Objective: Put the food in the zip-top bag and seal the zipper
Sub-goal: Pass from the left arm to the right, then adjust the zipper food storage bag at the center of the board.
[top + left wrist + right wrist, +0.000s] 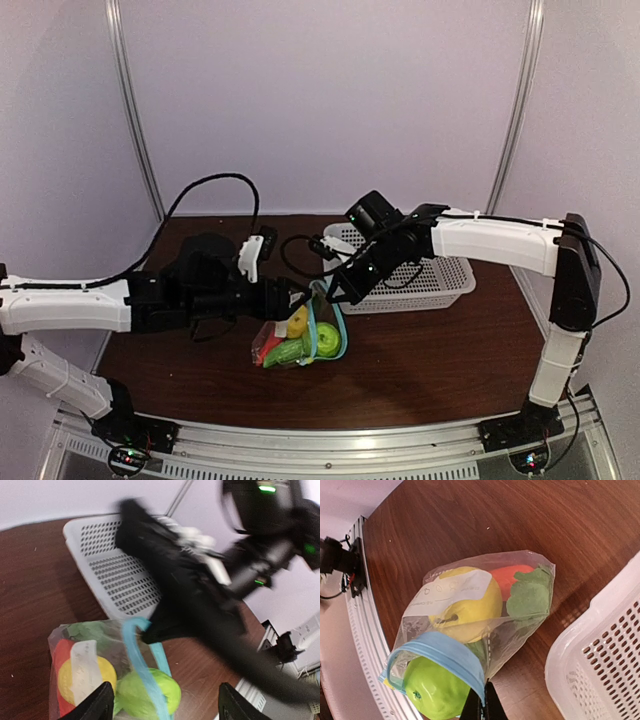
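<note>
While the right claw [481,703] is clenched on the teal zipper [445,652] at the open mouth of the zip-top bag [512,635], the left claw [165,686] hovers close by the bag, fingers spread wide and grasping nothing. The bag lies on the dark worktop [495,515], just beside the white basket [600,665]. Inside it show the yellow lemon [465,607] and the red carrot [510,577]; the green apple [432,692] sits in the mouth, ringed by the zipper.
</note>
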